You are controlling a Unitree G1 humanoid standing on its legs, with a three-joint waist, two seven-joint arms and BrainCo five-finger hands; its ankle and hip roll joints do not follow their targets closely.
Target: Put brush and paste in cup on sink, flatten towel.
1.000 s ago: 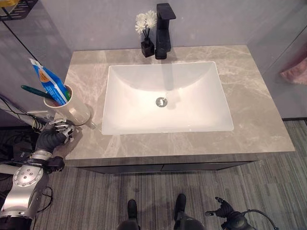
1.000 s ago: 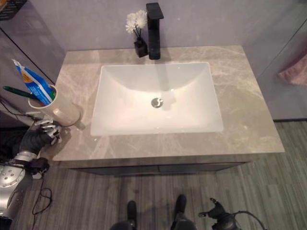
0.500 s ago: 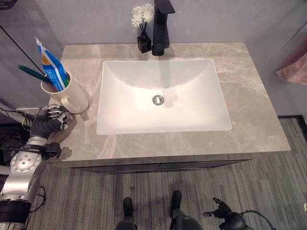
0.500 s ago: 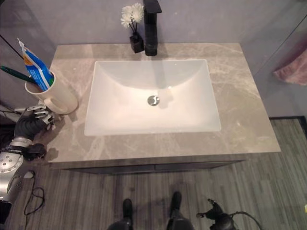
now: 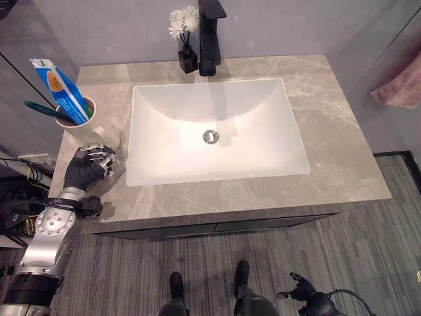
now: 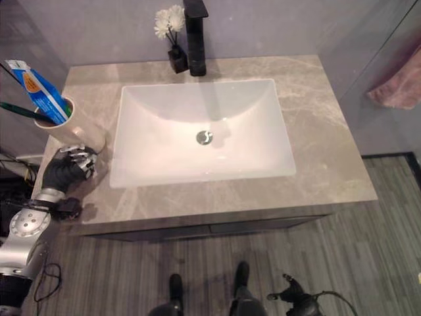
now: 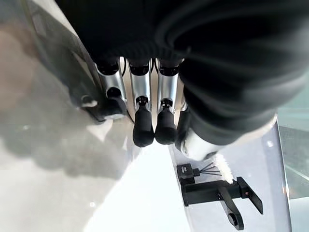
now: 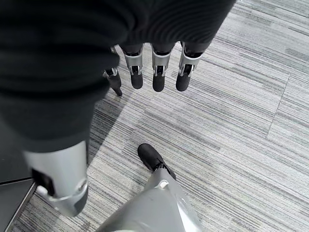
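1. The cream cup [image 5: 87, 130], with green toothbrush [image 5: 47, 111] and blue toothpaste [image 5: 62, 90] inside, is standing on the worktop [image 5: 342, 145] by the left hand [image 5: 89, 166], fingers closed beside it.
2. The pink towel [image 5: 396, 91] is hanging well apart, likely being left for next.

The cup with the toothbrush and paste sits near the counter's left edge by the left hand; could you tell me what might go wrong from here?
1. The cup stands close to the counter's left edge, and the left hand is right beside it; a sideways nudge could tip it off.
2. The toothpaste and toothbrush lean out over the rim, so a tilt might spill them.
3. The towel hangs far right, while the right hand is low by the floor.
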